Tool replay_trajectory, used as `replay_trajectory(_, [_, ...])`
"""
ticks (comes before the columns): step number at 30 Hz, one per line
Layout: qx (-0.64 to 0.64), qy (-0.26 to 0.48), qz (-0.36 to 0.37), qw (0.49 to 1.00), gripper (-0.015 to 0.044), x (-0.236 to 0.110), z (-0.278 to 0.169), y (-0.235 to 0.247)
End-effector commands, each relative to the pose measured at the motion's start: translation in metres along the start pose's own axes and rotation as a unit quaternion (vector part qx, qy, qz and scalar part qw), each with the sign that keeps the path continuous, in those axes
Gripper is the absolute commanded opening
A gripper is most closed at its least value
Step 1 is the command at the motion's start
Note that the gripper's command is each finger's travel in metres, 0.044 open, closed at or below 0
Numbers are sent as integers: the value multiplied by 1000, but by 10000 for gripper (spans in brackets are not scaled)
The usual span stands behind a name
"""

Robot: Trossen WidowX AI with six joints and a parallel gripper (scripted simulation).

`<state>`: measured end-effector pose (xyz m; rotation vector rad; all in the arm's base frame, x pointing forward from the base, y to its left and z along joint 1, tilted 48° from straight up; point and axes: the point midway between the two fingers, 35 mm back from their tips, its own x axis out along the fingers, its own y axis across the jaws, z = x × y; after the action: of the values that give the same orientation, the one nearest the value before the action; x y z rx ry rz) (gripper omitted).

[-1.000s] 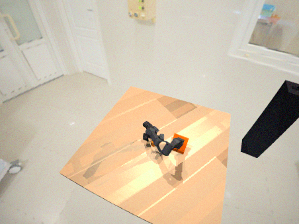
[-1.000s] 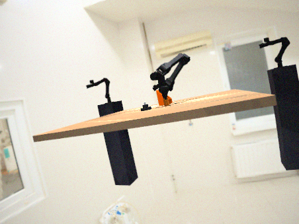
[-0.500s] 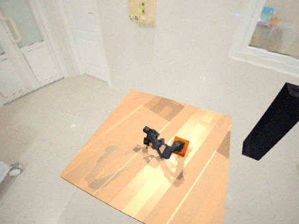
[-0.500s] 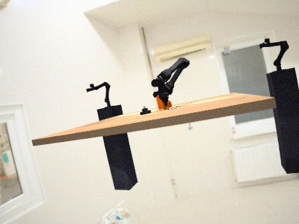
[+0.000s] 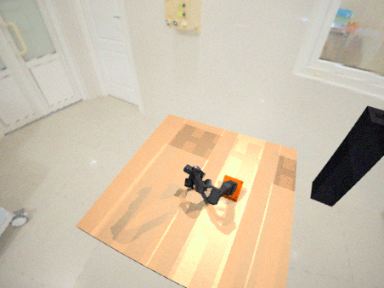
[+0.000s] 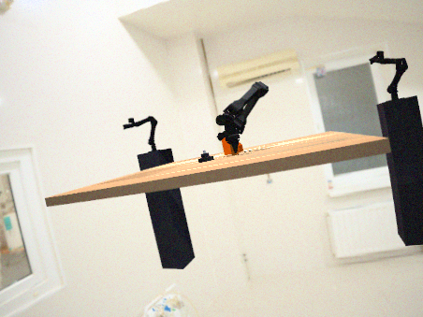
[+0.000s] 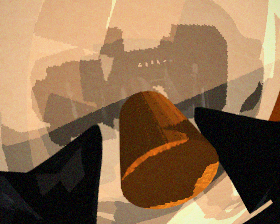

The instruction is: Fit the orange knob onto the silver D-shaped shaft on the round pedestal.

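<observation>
The orange knob (image 7: 159, 155), tapered and mostly shadowed, is between the jaws. The dark pedestal (image 6: 206, 158) sits on the worktop (image 6: 262, 152), its small shaft (image 6: 204, 152) upright and bare.

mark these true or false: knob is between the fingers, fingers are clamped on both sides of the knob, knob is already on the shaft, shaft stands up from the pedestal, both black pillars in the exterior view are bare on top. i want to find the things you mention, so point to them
1. The orange knob (image 7: 155, 162) is between the fingers (image 6: 235, 147). True.
2. The fingers are clamped on both sides of the knob. False: a gap shows between the knob and the finger at the left of the wrist view.
3. The knob is already on the shaft (image 6: 204, 152). False: the shaft is bare.
4. The shaft stands up from the pedestal (image 6: 205, 158). True.
5. Both black pillars (image 6: 168, 231) in the exterior view are bare on top. False: each carries a small black arm (image 6: 153, 130).
</observation>
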<state>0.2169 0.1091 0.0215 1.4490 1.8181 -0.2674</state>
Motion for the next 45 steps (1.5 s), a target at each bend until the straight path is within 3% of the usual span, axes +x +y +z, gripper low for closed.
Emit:
replay_trajectory(1, [2,2,1,1000,230,1,-1,0])
replay_trajectory(3, [2,2,1,1000,177,1,-1,0])
replay_trajectory(9, [2,2,1,1000,138,1,-1,0])
replay_trajectory(15, [-22,-18,18,999,0,-12,10,3])
replay_trajectory(40, [2,-2,-1,1000,0,-136,1,-1])
replay_trajectory(45, [3,0,0,1000,0,-139,0,-1])
